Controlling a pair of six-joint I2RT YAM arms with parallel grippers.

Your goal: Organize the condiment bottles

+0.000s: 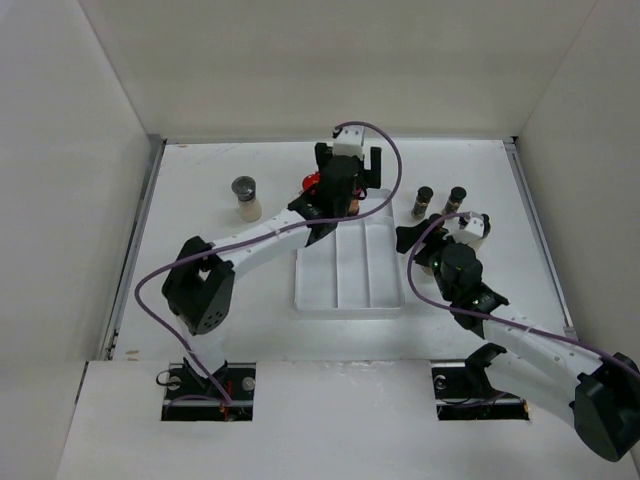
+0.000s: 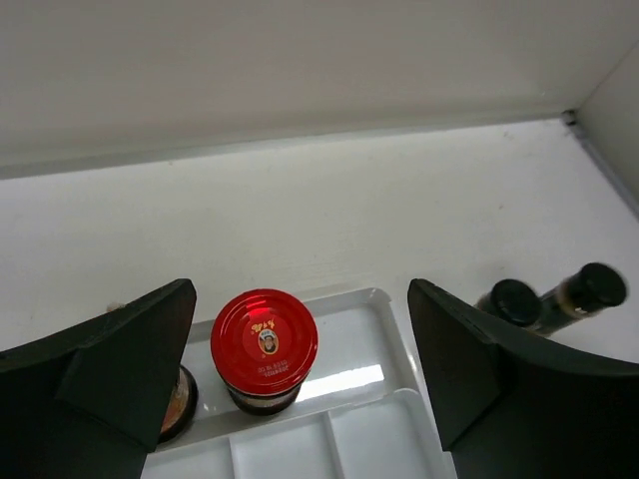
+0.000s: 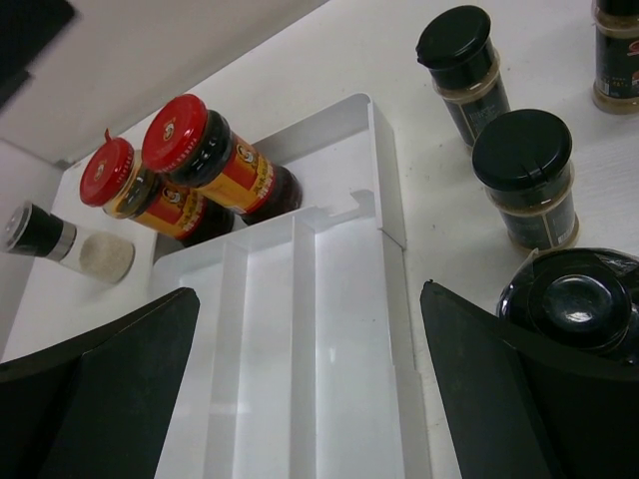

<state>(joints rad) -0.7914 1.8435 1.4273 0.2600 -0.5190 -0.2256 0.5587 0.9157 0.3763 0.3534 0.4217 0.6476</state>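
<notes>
While left claw (image 2: 302, 319) and right claw (image 3: 310, 299) gape empty, two red-capped jars (image 3: 150, 195) (image 3: 225, 165) stand at the tray's (image 3: 339, 329) far end.

I see my left arm (image 1: 255, 238) and right arm (image 1: 540, 345): white links, black joints, purple cables (image 1: 138, 290), matte black fingers (image 2: 120, 374).

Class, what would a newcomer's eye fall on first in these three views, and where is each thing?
The two red-capped jars stand out, side by side at the far end of the white tray, with the left gripper open over one of them. Next come the dark black-capped bottles standing on the table right of the tray, and a lone pale bottle to its left.
</notes>
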